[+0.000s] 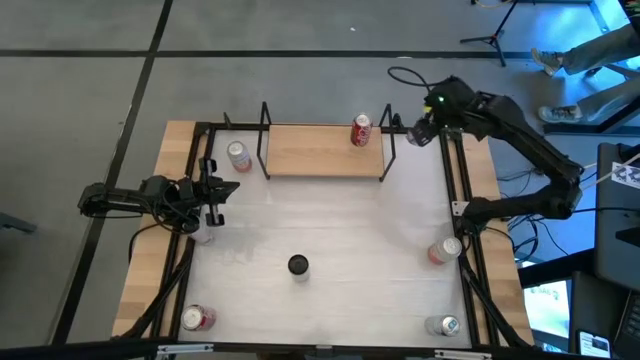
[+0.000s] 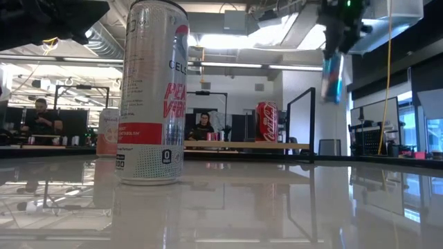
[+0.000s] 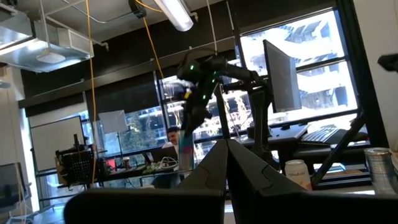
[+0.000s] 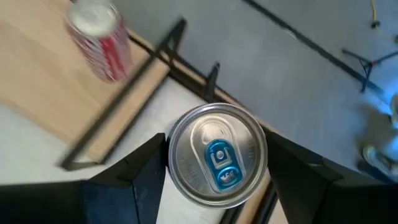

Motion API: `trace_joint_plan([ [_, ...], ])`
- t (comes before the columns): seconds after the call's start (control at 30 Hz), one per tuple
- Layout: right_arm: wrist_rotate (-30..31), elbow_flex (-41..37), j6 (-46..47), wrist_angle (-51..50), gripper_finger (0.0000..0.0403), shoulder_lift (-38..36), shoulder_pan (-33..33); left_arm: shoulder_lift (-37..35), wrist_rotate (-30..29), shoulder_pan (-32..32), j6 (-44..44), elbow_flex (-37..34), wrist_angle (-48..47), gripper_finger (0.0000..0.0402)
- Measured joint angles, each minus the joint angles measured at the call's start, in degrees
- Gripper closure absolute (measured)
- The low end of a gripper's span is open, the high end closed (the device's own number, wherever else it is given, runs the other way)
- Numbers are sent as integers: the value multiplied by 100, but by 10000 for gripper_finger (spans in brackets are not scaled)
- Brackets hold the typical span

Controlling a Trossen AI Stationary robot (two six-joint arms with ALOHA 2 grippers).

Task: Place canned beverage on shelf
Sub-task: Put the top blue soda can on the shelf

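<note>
Two dark robot arms appear in the overhead view of a white-topped table [image 1: 330, 230] with wooden edges. At the far side lies the shelf [image 1: 322, 150], a small light-wood board with thin black rod uprights at each end; one red can [image 1: 361, 131] stands upright on it near its right-hand end. The right gripper [image 1: 421, 131] hangs just beyond that end of the shelf, off the board. The left gripper [image 1: 214, 201] waits at the table's left edge, fingers pressed together on nothing. Other cans stand scattered on the table: a pale one [image 1: 238, 155] just left of the shelf, a black-topped can [image 1: 298, 265] near the middle, and more at the front corners and right edge. From table height, a tall white can with red lettering [image 2: 152, 92] fills the foreground, the red can [image 2: 266, 122] stands on the thin wooden shelf [image 2: 242, 145] behind it, and the right gripper [image 2: 333, 69] hangs high above the table, carrying a slim blue can [image 2: 333, 77] upright. The left wrist camera shows its own two fingers [image 3: 214, 171] meeting at the tips. The right wrist camera looks down on the carried can [image 4: 217, 163]: a silver lid with a bright blue pull tab, clamped on opposite sides between the two dark fingers [image 4: 140, 171], which stand partly apart around it; below and to one side are the shelf end and the red can [image 4: 101, 38].
</note>
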Motion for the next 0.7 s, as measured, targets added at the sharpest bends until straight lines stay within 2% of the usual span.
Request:
trace_joint_plan([
  [0.23, 14, 844, 180, -117, 162, 25, 503, 0, -3, 0, 0, 0, 0, 400],
  [0.47, -201, 936, 99, 608, 163, 110, 886, 0, -4, 0, 0, 0, 0, 400],
  [0.7, -278, 938, -183, 1182, 165, 660, 1207, 0, -4, 0, -4, 0, -2, 400],
])
